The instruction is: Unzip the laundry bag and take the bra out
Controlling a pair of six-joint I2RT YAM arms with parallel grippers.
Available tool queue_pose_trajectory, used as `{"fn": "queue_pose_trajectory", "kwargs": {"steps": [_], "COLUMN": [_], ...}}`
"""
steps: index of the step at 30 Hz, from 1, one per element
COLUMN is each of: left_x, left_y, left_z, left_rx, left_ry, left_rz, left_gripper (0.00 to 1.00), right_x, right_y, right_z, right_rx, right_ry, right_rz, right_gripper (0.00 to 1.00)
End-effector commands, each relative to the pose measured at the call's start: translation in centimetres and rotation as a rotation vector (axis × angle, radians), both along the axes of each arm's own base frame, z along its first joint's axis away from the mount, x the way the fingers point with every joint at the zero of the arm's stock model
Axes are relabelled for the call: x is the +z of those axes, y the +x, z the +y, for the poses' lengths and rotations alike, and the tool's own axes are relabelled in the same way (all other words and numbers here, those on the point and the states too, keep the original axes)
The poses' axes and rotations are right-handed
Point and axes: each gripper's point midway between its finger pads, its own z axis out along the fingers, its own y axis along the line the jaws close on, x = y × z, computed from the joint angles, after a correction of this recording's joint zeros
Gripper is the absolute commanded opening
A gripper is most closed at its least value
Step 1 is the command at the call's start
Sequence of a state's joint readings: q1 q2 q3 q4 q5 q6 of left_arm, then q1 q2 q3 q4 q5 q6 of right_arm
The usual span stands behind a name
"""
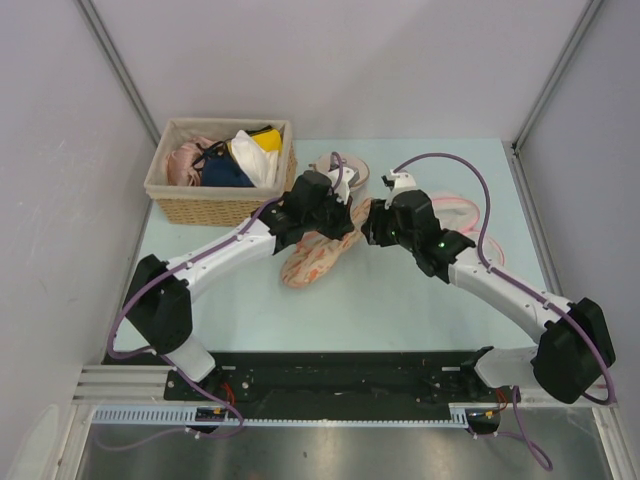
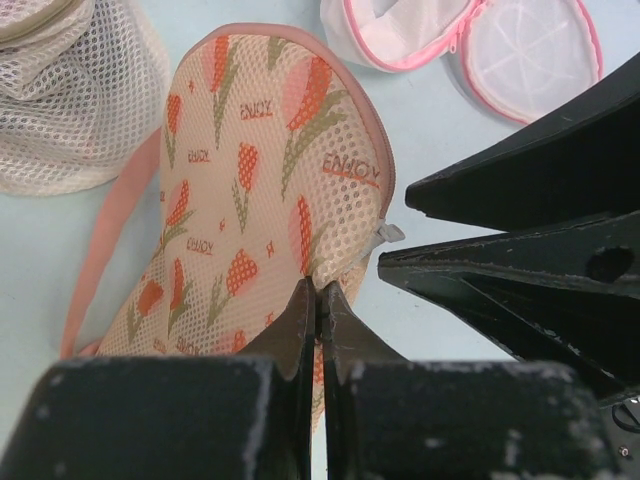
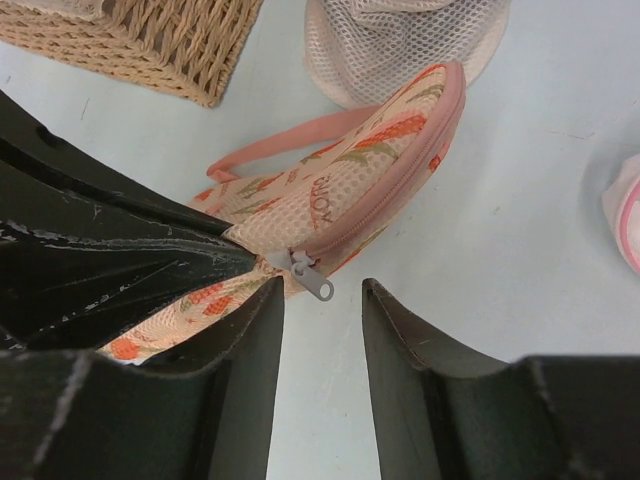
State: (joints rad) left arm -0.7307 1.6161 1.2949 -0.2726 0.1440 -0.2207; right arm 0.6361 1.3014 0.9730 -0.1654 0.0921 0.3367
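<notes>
Cream-peach tulip-print mesh laundry bag (image 2: 250, 180) is pinched at its edge by the left gripper (image 2: 320, 300). Its grey metal zipper pull (image 3: 319, 286) hangs between the right gripper's (image 3: 322, 300) parted jaws. Unzipping not begun; likely next: clamp, drag. Bra unseen.

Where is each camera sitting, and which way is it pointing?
Top external: above and behind the bases, looking down on the table; both arms show.
Left wrist: on the left arm, looking along the left gripper, shut on the laundry bag; the right gripper shows at right.
Right wrist: looks between its own parted fingers at the zipper pull.
All three share the laundry bag.
</notes>
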Motion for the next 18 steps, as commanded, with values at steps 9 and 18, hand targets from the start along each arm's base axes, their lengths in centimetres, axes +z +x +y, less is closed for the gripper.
{"fn": "queue_pose_trajectory", "kwargs": {"steps": [9, 18], "left_x": [2.3, 2.0], "left_y": [-0.2, -1.1], "left_z": [-1.0, -1.1], "left_rx": [-0.040, -0.083], "left_ry": [-0.053, -0.049], "left_rz": [-0.018, -0.004], "left_gripper": [0.00, 0.00], "right_x": [2.4, 3.4], "right_y": [1.0, 2.1], "right_z": [0.8, -2.9], "right_rx": [0.007, -0.100], "right_ry": [0.039, 0.053], "right_rz": [-0.062, -0.060], "right_gripper": [0.18, 0.00]}}
